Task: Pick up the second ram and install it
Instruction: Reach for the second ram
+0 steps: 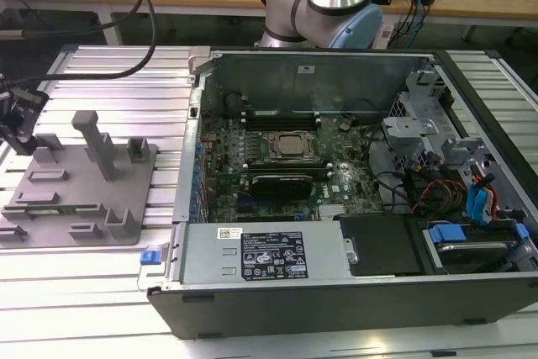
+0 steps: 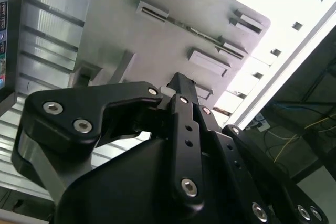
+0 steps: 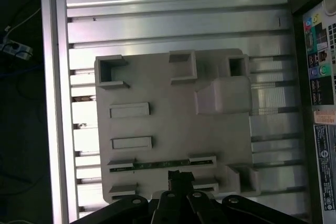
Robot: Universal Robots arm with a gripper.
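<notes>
I hold the gripper (image 3: 181, 174) well above the grey tray (image 3: 157, 82) on the slotted surface (image 3: 157, 24), with its fingers (image 2: 184, 85) drawn together and pinching nothing. The second ram (image 3: 152, 166) stands on edge between tray holders well below them, likely so its top edge can be gripped.

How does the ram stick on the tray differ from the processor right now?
The ram stick is long, thin and green, standing on edge in the grey tray's holders; the processor is square, silver and lies flat on the motherboard. The end effector hangs well above the ram stick, far from the processor.
</notes>
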